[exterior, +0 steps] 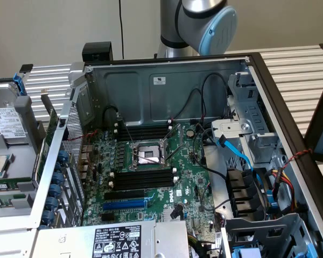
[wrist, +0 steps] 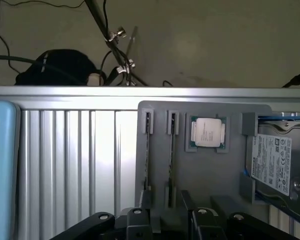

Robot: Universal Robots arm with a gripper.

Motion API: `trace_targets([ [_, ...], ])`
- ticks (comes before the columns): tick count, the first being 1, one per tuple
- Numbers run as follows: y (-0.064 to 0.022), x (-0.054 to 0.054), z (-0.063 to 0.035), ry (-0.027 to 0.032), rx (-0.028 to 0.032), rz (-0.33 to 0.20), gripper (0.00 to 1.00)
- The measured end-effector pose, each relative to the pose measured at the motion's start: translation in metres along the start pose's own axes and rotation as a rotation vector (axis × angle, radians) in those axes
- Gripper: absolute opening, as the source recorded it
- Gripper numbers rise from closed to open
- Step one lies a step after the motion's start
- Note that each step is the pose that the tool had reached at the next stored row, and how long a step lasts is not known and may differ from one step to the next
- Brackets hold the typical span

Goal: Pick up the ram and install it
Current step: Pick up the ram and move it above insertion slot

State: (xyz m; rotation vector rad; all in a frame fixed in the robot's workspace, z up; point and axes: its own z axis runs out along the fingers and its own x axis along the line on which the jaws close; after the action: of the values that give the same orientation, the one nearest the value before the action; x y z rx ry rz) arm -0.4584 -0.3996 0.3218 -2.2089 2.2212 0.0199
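Two ram sticks stand on edge in a grey holder tray [wrist: 205,170]: one ram stick [wrist: 147,150] and a second ram stick [wrist: 171,150] beside it. My gripper [wrist: 167,222] hovers above the tray, near the end of the sticks, open and with nothing between its black fingers [wrist: 135,220]. In the exterior view the same tray [exterior: 11,161] lies at the left, outside the case, with green ram edges [exterior: 1,186] showing. The motherboard's black memory slots [exterior: 142,177] lie beside the processor socket [exterior: 148,153].
A processor chip [wrist: 207,132] and a hard drive [wrist: 275,160] sit in the tray beside the sticks. The open computer case [exterior: 167,80] has tall metal walls, loose black and blue cables [exterior: 234,150] and a drive cage at the exterior view's right. The robot arm [exterior: 202,21] rises behind the case.
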Motion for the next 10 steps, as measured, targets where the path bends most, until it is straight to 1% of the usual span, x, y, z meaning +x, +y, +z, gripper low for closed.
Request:
trace_targets([
  [6,-0.0012,0.003,0.0108,0.0001,-0.0002,-0.002,0.36],
  [8,-0.0031,0.003,0.0143,0.0002,-0.0004,-0.002,0.36],
  [10,-0.0072,0.003,0.0182,0.0001,-0.0002,-0.002,0.36],
])
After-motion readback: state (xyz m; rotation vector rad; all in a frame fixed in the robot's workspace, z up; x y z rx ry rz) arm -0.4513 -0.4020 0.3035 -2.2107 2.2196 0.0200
